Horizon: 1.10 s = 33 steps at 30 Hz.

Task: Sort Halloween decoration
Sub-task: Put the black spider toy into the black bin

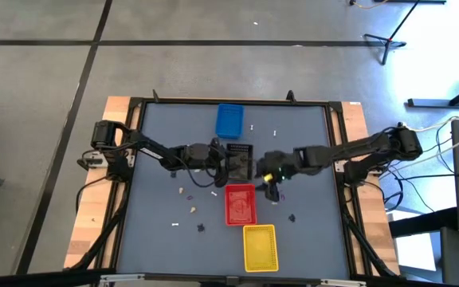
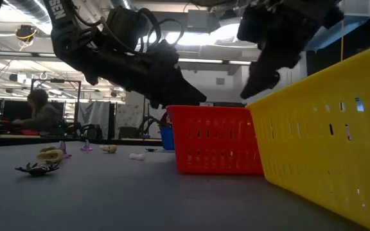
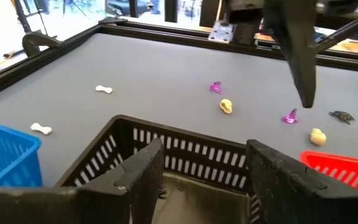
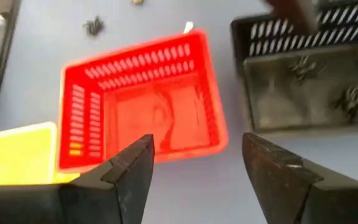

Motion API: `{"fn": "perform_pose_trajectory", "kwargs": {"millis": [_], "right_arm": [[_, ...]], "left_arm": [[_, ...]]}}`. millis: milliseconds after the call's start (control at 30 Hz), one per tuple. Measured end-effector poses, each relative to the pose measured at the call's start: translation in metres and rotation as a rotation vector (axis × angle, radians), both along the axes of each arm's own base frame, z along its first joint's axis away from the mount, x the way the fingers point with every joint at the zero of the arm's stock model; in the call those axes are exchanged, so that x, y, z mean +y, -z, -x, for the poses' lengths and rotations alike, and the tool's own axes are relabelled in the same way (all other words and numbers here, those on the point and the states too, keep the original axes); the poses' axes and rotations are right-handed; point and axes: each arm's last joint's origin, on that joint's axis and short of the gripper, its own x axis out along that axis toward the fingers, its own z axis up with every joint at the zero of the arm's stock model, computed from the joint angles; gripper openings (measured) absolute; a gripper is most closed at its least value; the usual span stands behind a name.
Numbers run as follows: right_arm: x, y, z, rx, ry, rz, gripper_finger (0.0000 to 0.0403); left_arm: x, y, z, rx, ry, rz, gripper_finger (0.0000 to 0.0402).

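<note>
Left gripper: fingers spread wide, holding nothing, poised over the black tray near the table's middle.
Right gripper: fingers spread, empty, above the bare table just beside the red tray and the black tray.
Trays: 4 rectangular plastic baskets with slotted walls; blue tray farthest back, then black, red, and yellow tray nearest the front edge.
Table: flat matte grey surface with a dark rim.
Halloween decoration, location: scattered on the table left of the red tray and right of it, plus 2 white bits behind the black tray.
Bones: at least 4 small white bone shapes, smooth; their long axes lie flat on the table.
Purple hats: at least 3 tiny cone shapes, some upright, one tipped.
Skulls: 4 rounded cream lumps near the hats.
Spider: dark, leggy, lying flat on the table.
Right wrist view only: 2 dark spiders lying inside the black tray; the red tray looks empty.
Low view only: a seated person in the room beyond.
</note>
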Motion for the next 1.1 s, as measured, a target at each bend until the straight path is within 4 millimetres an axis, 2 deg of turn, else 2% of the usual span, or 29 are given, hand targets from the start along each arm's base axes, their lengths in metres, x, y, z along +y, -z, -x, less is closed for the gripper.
{"fn": "perform_pose_trajectory", "kwargs": {"millis": [200,333,500,800,1100], "right_arm": [[0.039,0.005,0.014,0.07,-0.046,0.048,0.0241],[0.053,0.004,0.017,0.053,0.018,0.058,0.0241],[0.062,0.004,0.021,0.038,0.097,0.064,0.0241],[0.07,0.004,0.024,0.025,0.13,0.071,0.0241],[0.069,0.004,0.024,0.026,0.13,0.074,0.0241]], "left_arm": [[-0.001,0.0,0.0,0.0,0.017,0.005,0.0218],[-0.001,0.0,0.0,0.003,0.023,-0.013,0.0218],[0.0,-0.006,0.002,0.012,0.037,-0.061,0.0218],[0.0,-0.026,0.016,0.117,0.06,-0.132,0.0218],[0.022,-0.033,0.042,0.343,0.017,-0.154,0.0218]]}}
